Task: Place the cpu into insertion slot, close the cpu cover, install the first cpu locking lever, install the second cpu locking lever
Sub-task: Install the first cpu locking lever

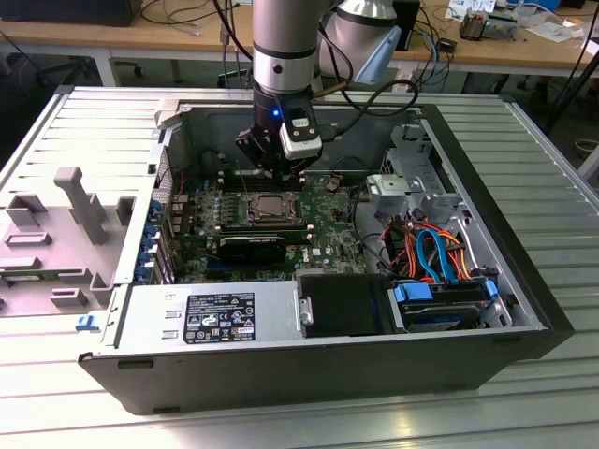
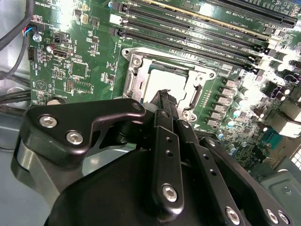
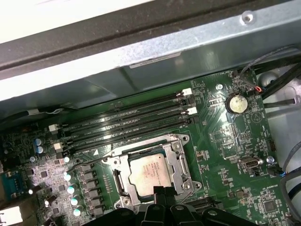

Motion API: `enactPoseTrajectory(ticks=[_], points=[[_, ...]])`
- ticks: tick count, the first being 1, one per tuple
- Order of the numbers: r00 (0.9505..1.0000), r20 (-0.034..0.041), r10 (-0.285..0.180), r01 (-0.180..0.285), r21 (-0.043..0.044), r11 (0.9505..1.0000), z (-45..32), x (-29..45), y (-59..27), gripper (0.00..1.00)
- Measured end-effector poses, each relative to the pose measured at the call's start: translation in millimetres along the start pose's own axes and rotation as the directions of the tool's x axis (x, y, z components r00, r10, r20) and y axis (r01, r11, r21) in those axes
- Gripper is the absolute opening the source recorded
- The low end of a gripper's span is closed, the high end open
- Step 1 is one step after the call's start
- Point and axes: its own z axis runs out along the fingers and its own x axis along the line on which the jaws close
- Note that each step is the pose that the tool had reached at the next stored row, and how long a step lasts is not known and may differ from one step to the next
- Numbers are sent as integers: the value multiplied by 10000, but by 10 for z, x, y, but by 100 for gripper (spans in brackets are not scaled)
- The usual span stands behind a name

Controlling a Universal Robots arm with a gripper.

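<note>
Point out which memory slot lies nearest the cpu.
The memory slot running right alongside the cpu; the other slots lie on both sides of the cpu.

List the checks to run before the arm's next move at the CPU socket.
1. cpu lying flat in the insertion slot: ok.
2. cpu cover down around the cpu: ok.
3. locking levers latched: cannot tell.
4. gripper carrying nothing, jaws shut: ok.
5. Gripper tip over the socket's edge, seen in both wrist views: ok.
</note>
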Motion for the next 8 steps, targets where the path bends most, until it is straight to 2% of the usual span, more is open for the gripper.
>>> enactPoseTrajectory(ticks=[8], points=[[9999,5,-118,118,1,9999,0,0,0,11]])
